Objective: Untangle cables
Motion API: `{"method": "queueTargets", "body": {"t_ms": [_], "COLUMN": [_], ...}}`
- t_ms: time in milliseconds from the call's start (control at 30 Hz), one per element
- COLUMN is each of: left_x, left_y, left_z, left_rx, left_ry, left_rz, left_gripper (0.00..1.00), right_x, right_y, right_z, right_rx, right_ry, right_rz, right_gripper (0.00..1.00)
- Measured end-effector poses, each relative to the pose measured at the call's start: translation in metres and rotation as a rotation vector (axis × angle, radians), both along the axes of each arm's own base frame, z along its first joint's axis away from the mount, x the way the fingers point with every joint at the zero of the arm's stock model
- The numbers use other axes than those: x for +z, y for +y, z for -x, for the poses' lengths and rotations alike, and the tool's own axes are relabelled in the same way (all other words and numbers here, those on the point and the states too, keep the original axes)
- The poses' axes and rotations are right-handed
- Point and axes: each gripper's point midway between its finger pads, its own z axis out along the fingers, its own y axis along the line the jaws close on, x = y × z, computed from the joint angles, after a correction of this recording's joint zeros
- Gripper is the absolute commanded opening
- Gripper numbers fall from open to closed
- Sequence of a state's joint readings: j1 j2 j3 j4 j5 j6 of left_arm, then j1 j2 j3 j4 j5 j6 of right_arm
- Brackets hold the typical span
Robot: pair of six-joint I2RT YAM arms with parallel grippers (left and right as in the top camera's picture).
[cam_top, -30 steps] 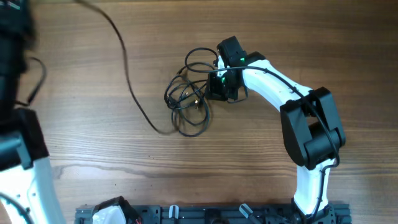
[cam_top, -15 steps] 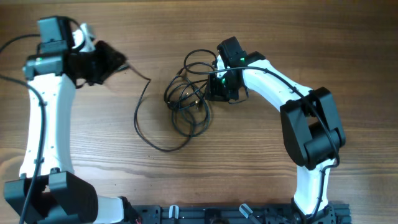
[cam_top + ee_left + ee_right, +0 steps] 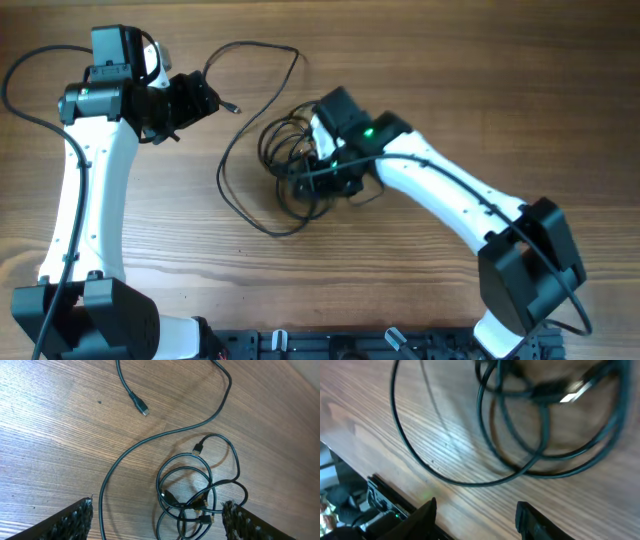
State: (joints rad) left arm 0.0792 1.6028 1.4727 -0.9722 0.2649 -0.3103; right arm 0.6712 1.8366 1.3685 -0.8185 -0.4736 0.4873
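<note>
Centrally, the cables (image 3: 283, 160) sit knotted on the wood table (image 3: 450, 60) (one cord trails upper left); left gripper (image 3: 205, 98) gapes empty, right gripper (image 3: 318, 178) parted, overlapping the bundle.

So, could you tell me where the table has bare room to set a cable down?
Widest bare wood: the far right corner of the table, beyond the right arm. Also free: the near edge between the left arm and right arm, below the long cable. Crowded: the middle, where the right claw hangs over the knotted bundle.
</note>
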Motion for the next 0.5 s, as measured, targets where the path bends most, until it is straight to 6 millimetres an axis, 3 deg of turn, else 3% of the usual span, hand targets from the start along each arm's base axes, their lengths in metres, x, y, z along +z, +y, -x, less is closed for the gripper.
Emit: {"method": "queueTargets", "body": {"t_ms": [133, 233, 333, 433, 500], "left_x": [0.000, 0.000, 0.001, 0.003, 0.004], "left_y": [0.001, 0.001, 0.001, 0.002, 0.002], "left_z": [0.000, 0.000, -0.003, -0.006, -0.007], "left_rx": [0.003, 0.003, 0.004, 0.004, 0.004], "left_ry": [0.001, 0.001, -0.014, -0.028, -0.033], "left_rz": [-0.005, -0.005, -0.007, -0.008, -0.008], "left_gripper": [0.85, 0.86, 0.87, 0.89, 0.91], "right_x": [-0.024, -0.043, -0.037, -0.021, -0.017], "right_y": [0.018, 0.036, 0.064, 0.089, 0.100], "right_z": [0.031, 0.046, 0.041, 0.024, 0.027], "right_rx": [0.038, 0.109, 0.254, 0.446, 0.587], "right_ry": [0.064, 0.073, -0.051, -0.284, -0.405], "right_rz": [0.033, 0.028, -0.099, -0.238, -0.280], "right_gripper": [0.54, 0.70, 0.84, 0.83, 0.81]}}
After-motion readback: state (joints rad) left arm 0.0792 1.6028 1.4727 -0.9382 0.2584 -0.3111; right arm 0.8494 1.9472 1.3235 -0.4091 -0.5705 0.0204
